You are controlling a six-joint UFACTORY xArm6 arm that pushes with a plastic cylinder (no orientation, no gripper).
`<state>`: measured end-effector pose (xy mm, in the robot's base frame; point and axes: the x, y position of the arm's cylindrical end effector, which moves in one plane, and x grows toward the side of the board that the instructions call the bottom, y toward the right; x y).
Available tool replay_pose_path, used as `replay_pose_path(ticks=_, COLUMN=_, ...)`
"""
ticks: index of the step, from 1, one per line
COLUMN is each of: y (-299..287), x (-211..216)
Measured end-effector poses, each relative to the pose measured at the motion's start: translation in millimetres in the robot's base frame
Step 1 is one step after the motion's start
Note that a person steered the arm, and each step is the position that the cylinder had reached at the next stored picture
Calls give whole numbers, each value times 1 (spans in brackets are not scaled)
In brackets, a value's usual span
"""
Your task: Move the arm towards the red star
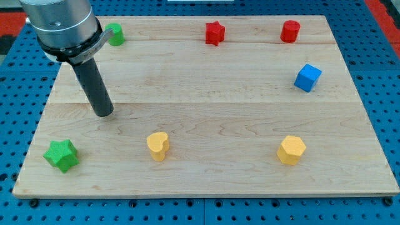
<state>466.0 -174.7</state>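
Green block [115,34] at the view's top — half behind the arm's housing [60,25], shape unclear — housing itself cropped.

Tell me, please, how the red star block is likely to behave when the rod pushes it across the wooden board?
The small red star-shaped block looks rigid and squat, so it should slide, not tip. Its points would probably make it spin if my tip strikes off-centre. The smooth wooden board likely offers little resistance.

Wooden board [206,94]; seven coloured blocks

We note the red star [214,33]: small, flat on the board, near the view's top edge, centre.
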Motion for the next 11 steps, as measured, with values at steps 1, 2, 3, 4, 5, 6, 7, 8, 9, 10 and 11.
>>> replay_pose_path(ticks=1, y=0, x=0)
replay_pose_path(ticks=2, y=8, x=-26)
replay_pose_path(ticks=3, y=79, x=-68)
replay_pose_path(ticks=4, y=174, x=-84)
replay_pose_path(ticks=5, y=210, x=-91)
replay_pose_path(ticks=6, y=210, x=-92)
replay_pose_path(ticks=7, y=212, x=-93)
replay_pose_path(ticks=8, y=212, x=-97)
replay_pose_path(ticks=9, y=220, x=-116)
replay_pose_path(ticks=10, y=215, x=-149)
replay_pose_path(ticks=11, y=250, x=-158)
